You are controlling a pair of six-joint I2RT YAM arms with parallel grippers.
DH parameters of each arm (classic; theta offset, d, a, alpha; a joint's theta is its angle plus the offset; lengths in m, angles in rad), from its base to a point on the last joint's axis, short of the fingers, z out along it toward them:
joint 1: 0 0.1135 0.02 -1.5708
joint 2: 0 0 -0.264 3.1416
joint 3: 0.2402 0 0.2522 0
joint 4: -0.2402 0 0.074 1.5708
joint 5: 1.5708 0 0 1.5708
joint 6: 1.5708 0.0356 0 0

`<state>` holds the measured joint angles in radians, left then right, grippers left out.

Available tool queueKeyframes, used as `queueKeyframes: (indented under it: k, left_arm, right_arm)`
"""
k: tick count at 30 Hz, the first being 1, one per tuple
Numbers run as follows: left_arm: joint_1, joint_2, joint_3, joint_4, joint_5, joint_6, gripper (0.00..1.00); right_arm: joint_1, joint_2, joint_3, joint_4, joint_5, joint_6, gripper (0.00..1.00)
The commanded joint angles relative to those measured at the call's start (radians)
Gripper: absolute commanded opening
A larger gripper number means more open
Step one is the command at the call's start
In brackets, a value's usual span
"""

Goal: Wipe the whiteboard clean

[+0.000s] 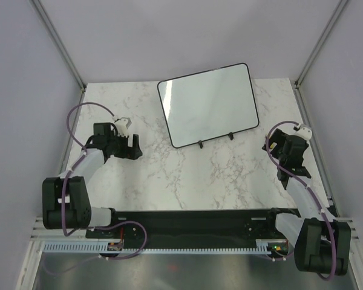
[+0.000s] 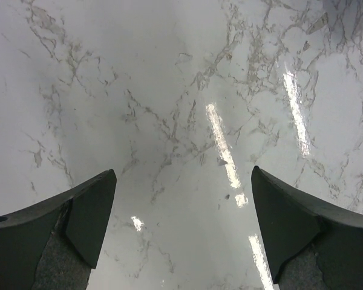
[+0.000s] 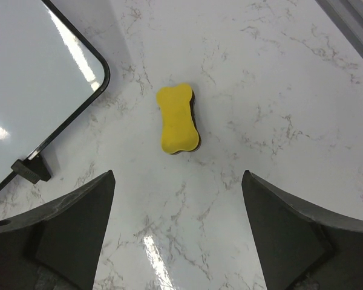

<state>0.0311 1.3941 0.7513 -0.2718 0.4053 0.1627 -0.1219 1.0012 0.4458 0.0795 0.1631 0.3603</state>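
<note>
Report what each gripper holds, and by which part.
Nothing is held. The left gripper is open over the marble table; the right gripper is open, with the yellow eraser lying untouched on the table ahead of it.

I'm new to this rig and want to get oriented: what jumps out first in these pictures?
The black-framed whiteboard, propped at the far middle of the marble table. Next, a yellow bone-shaped eraser lying just off the whiteboard's corner, ahead of the open right gripper.
</note>
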Motion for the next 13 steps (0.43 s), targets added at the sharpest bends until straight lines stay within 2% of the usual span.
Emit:
queueKeyframes:
  k: [1,5,13]
  left_arm:
    - [0.0,-0.09,-0.044,0.124,-0.072,0.031,0.99]
    - [-0.002,-0.138,-0.107,0.18,-0.063,0.024,0.99]
    - [0.0,-0.153,-0.118,0.191,-0.051,0.021,0.99]
  right_arm:
    - [-0.004,-0.033,-0.022,0.051,-0.051,0.022,0.94]
    - [-0.002,-0.055,-0.027,0.046,-0.066,0.017,0.93]
    - [-0.004,-0.095,-0.068,0.097,-0.077,0.016,0.93]
